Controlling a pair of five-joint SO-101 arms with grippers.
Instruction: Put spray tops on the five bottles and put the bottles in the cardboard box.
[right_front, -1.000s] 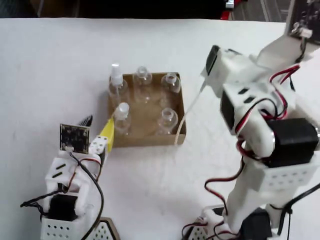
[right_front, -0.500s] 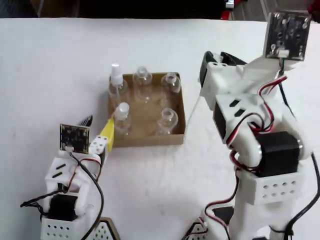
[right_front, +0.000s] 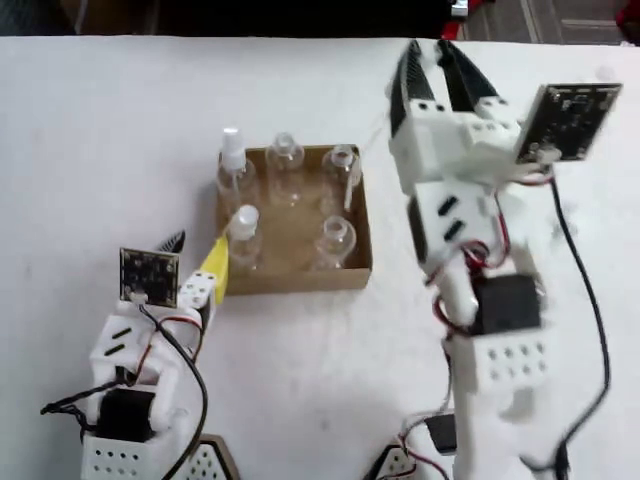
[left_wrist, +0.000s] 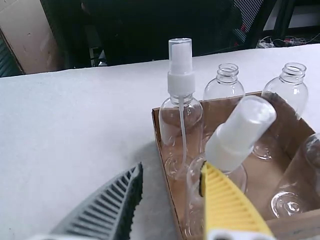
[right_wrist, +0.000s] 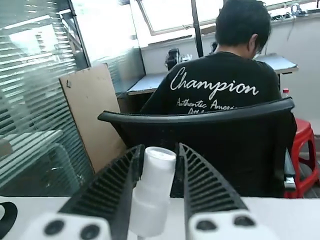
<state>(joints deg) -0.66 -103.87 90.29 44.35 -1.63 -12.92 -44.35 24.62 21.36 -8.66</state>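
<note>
- The cardboard box (right_front: 293, 283) sits near the middle of the white surface (right_front: 100, 120), open side up. Five clear bottles stand in it, three along its far wall and two along its near wall, long axes vertical.
- The far-left bottle (right_front: 234, 172) wears an upright spray top. The near-left bottle (right_front: 243, 240) wears one that leans.
- The far-middle bottle (right_front: 285, 165), far-right bottle (right_front: 340, 168) and near-right bottle (right_front: 333, 238) have bare necks.
- A thin pale tube (right_front: 352, 185) slants over the far-right bottle; contact cannot be told.
- The left end effector (right_front: 200, 240) is open at the box's left wall. Its gray finger (left_wrist: 107, 210) is outside the box and its yellow finger (left_wrist: 230, 205) is just beside the near-left bottle.
- The right end effector (right_wrist: 160, 147) is right of the box, pointing toward the surface's far edge. It is clamped on a loose spray top (right_wrist: 152, 192) that stands upright between the fingers.
- Beyond the far edge are a black office chair (right_wrist: 200, 130), a brown board (right_wrist: 95, 110) leaning near slatted blinds (right_wrist: 30, 100), and a red stool (right_wrist: 306, 150).
</note>
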